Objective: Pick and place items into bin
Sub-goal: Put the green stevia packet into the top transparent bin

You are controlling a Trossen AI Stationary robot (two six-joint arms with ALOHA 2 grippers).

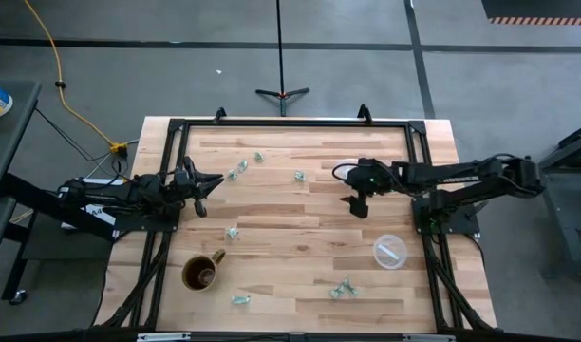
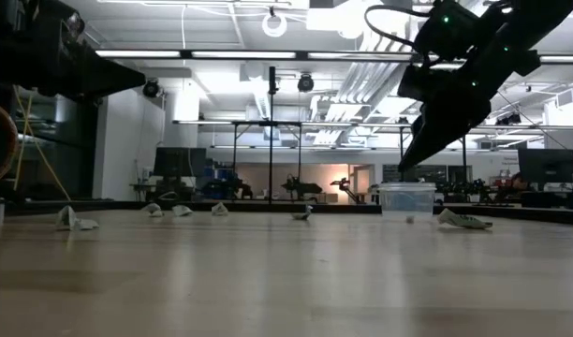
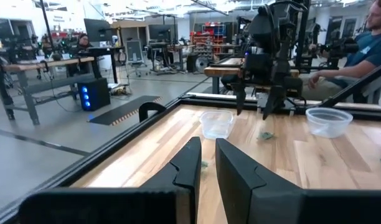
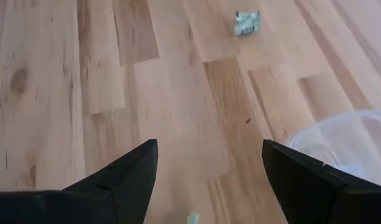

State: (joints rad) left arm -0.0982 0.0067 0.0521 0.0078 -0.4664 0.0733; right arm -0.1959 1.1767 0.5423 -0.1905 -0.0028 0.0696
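Observation:
Several small pale shiny items lie scattered on the wooden table (image 1: 300,252): one (image 1: 299,176) at the far middle, others (image 1: 233,232) (image 1: 343,288) nearer. The clear bin (image 1: 389,252) stands at the right. My right gripper (image 1: 357,204) hangs open above the table's middle, slanting down, with nothing between its fingers (image 4: 209,168); one item (image 4: 248,22) lies ahead of it and a pale bit (image 4: 192,218) below it. My left gripper (image 1: 200,185) waits level at the left edge, with a narrow gap between its fingers (image 3: 207,168) and nothing in it.
A brown mug (image 1: 203,273) stands near the front left. A black frame (image 1: 290,123) runs round the table. The left wrist view shows two clear containers (image 3: 216,123) (image 3: 329,121) and a seated person (image 3: 365,50) beyond the table. A clear rim (image 4: 346,143) lies beside my right gripper.

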